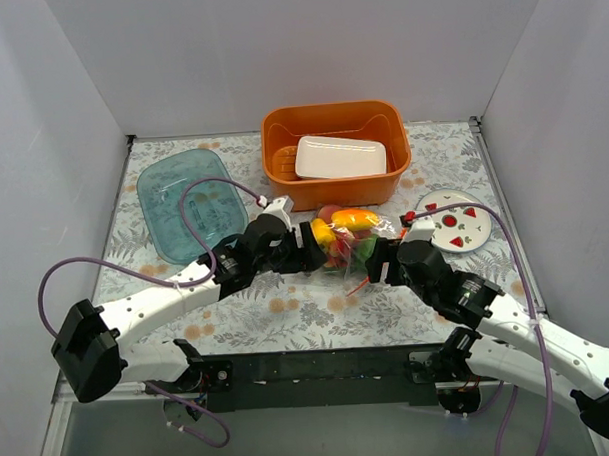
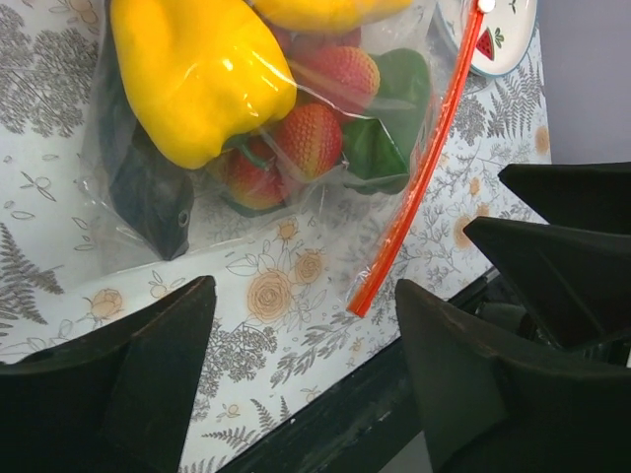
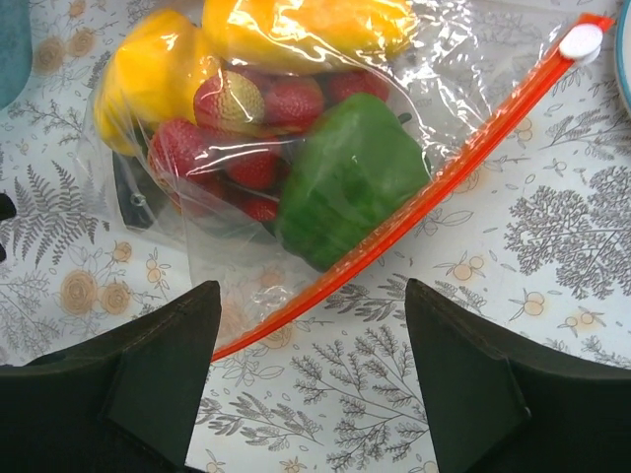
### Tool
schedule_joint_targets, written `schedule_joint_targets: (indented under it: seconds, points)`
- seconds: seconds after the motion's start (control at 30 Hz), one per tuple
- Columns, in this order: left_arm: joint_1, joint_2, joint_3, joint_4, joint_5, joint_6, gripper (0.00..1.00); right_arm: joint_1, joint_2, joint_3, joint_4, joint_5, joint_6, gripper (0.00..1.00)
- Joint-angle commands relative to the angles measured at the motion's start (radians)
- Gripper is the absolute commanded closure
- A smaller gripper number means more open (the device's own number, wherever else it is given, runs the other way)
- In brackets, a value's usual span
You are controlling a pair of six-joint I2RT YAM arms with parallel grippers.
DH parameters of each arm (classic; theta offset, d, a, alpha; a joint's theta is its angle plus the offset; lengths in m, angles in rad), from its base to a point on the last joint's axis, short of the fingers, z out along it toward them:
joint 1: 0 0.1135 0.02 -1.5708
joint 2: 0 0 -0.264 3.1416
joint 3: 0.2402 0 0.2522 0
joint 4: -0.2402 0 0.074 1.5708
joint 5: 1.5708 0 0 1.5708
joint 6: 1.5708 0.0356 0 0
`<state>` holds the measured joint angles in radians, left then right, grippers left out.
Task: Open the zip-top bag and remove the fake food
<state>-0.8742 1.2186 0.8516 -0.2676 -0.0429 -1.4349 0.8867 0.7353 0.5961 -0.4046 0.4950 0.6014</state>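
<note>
Mid-frame in top view: bag [image 1: 353, 244] w/ toy food [image 3: 345, 177] lies on table [image 1: 288, 319] btwn both pincers. L pincer [image 2: 304, 301] wide open, grips nothing, bag just beyond tips. R pincer [image 3: 314, 296] wide open, empty; red zip strip [image 3: 424, 202] crosses just above tips.

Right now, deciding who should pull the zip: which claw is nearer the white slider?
Right. The right claw sits beside the zip strip, with the white slider further along it. The left claw is on the opposite, left side of the zip-top bag, farther away.
</note>
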Motion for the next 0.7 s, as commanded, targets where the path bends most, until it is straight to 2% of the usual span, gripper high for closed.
schedule_joint_targets:
  seconds: [0.0,0.07,0.17,0.23,0.27,0.3,0.4,0.47,0.57,0.67]
  points:
    - [-0.009,-0.01,-0.081,0.095,0.098,-0.064,0.33,0.001,-0.022,-0.035,-0.007,-0.015,0.092,0.19]
    - [-0.028,-0.017,-0.111,0.131,0.115,-0.09,0.37,-0.011,-0.031,-0.044,-0.011,-0.016,0.112,0.21]
    - [-0.051,-0.004,-0.123,0.176,0.123,-0.108,0.41,-0.098,-0.039,-0.021,0.018,-0.057,0.072,0.25]
    - [-0.057,0.013,-0.099,0.179,0.114,-0.098,0.42,-0.263,-0.007,0.005,0.064,-0.146,0.035,0.26]
    - [-0.058,0.016,-0.085,0.177,0.113,-0.088,0.42,-0.332,0.009,0.011,0.079,-0.285,0.009,0.26]
    - [-0.059,0.027,-0.069,0.162,0.104,-0.079,0.42,-0.462,0.024,0.017,0.095,-0.35,0.005,0.28]
    - [-0.059,0.051,0.027,0.107,0.091,-0.05,0.43,-0.642,0.082,0.016,0.168,-0.511,0.008,0.31]
    - [-0.059,0.094,0.096,0.084,0.1,-0.036,0.44,-0.699,0.125,-0.01,0.257,-0.608,0.034,0.32]
    - [-0.058,0.16,0.17,0.036,0.107,-0.024,0.45,-0.772,0.197,-0.032,0.364,-0.699,0.08,0.39]
    - [-0.057,0.209,0.234,0.007,0.089,0.001,0.46,-0.782,0.24,-0.041,0.43,-0.694,0.093,0.41]
